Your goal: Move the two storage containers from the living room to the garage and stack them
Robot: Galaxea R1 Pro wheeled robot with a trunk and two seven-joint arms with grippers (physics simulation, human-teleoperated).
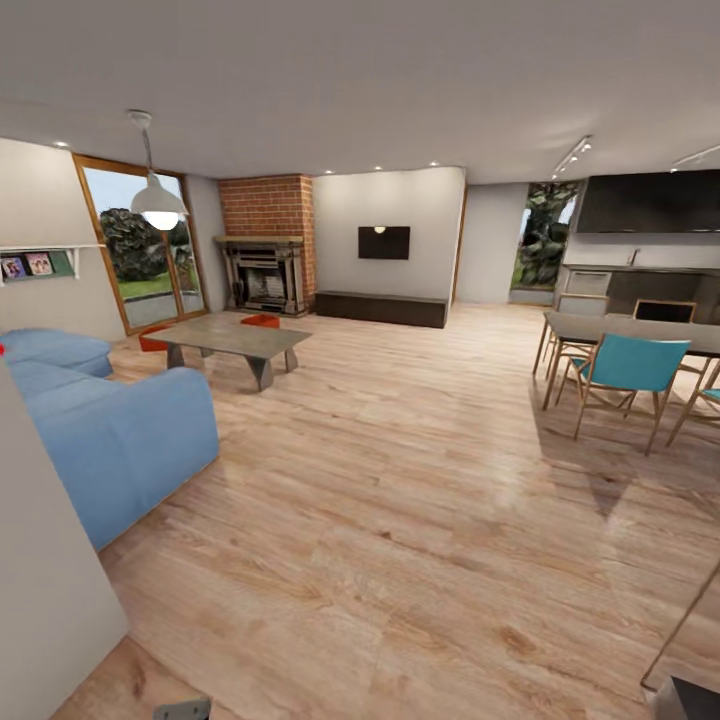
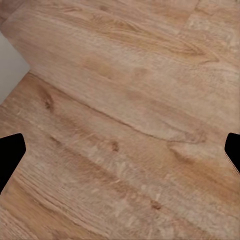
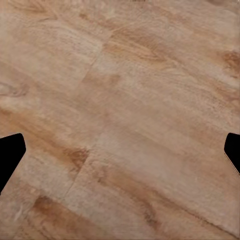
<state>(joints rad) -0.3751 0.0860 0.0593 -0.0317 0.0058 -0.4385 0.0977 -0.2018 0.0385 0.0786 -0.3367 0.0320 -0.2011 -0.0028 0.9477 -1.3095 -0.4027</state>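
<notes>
Two red-orange bins (image 1: 260, 321) are sitting on the wood floor (image 1: 420, 520) behind the coffee table (image 1: 238, 338), far across the room near the fireplace (image 1: 262, 275). Both the left gripper (image 2: 120, 150) and right gripper (image 3: 120, 150) are hanging spread wide over bare planks, grasping nothing, well apart from the bins.

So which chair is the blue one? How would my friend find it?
Look right, to the dining table in front of the dark kitchen counter. The teal chair stands on the table's near side, its back toward us. The chair behind the table has a black back in a wooden frame.
</notes>
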